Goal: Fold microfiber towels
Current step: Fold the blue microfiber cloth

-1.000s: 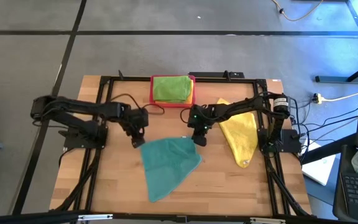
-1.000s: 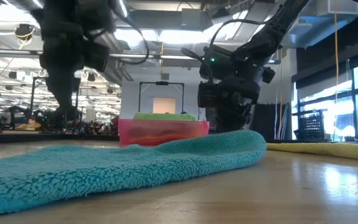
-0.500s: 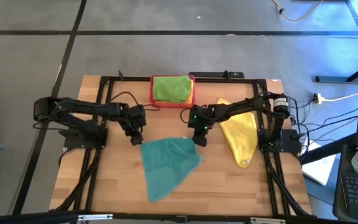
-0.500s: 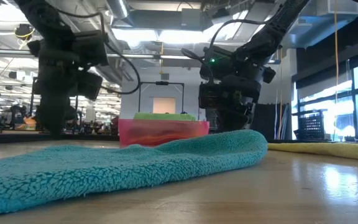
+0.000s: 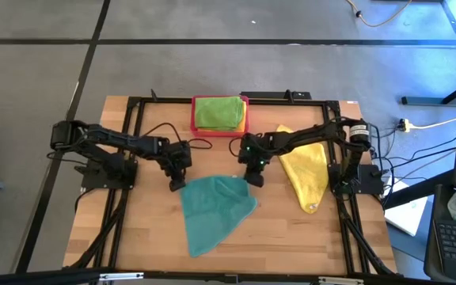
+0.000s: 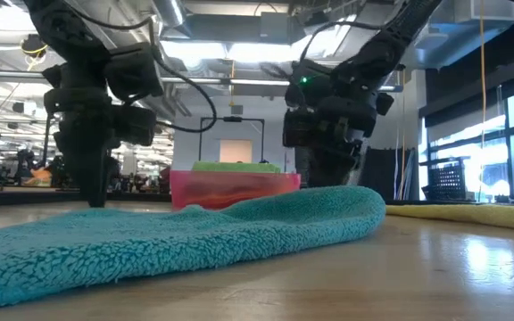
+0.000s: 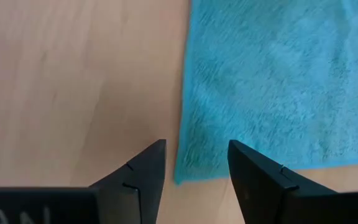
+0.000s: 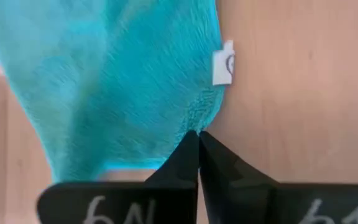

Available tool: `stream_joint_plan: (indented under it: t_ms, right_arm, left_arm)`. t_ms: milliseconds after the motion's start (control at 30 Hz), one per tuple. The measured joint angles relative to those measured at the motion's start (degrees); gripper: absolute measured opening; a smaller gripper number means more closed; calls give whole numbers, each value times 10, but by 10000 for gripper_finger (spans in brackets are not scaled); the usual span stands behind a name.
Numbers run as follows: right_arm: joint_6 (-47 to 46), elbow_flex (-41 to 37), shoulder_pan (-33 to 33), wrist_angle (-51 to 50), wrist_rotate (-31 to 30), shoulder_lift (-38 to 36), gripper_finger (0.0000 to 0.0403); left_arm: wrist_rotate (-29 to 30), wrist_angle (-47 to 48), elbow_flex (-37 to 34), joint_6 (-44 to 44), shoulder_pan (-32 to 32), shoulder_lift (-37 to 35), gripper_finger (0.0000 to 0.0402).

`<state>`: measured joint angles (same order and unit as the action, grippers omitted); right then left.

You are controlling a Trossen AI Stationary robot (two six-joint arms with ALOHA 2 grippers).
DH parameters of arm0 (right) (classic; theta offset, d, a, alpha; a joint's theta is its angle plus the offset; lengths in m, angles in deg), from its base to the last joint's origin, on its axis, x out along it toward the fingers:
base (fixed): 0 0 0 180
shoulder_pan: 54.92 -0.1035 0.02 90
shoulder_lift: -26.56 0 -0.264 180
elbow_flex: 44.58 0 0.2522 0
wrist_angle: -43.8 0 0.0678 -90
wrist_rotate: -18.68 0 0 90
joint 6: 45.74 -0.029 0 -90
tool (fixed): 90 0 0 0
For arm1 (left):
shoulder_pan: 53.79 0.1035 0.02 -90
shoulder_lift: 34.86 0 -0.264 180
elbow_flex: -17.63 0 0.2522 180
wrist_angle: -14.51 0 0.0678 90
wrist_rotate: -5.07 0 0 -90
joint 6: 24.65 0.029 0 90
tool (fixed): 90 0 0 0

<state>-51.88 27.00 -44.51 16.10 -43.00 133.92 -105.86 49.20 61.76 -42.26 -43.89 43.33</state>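
The teal towel lies spread on the wooden worktop, roughly a slanted square, with both arms at its far edge. The left gripper hangs over the towel's far left corner with its fingers parted and nothing between them; in the left wrist view that corner sits right in the gap. The right gripper is at the far right corner, its fingers pressed together at the towel's edge, next to a small white label. Whether cloth is actually pinched between the tips cannot be told.

The step in hand looks like taking hold of the two far corners to start a fold. To do it well, the left gripper should come straight down so one finger lands on the cloth and the other on bare wood just outside the corner, then close on the hem only, a shallow bite. Both corners should rise together and travel level toward the near edge, so the fold line stays straight and the corners meet.

There is good room. A narrow strip of the worktop is bare in front of the towel. A yellow towel lies to the right, near but apart from the teal one, and should not be dragged. The pink tray holding a folded green towel sits at the far edge, behind both grippers, out of the folding path.
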Motion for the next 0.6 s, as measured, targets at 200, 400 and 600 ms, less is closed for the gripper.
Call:
stream_joint_plan:
  t_ms: [200, 400, 600]
  right_arm:
    - [26, 15, -2, 3, -4, -28, 7]
    - [36, 15, -4, 2, -14, -56, 4]
    - [58, 16, -18, 5, -8, -102, 5]
  left_arm:
    - [14, -35, 0, 2, -7, 2, 165]
    - [16, -35, 0, 3, -7, 3, 165]
    - [20, -44, 0, 3, -7, 3, 165]
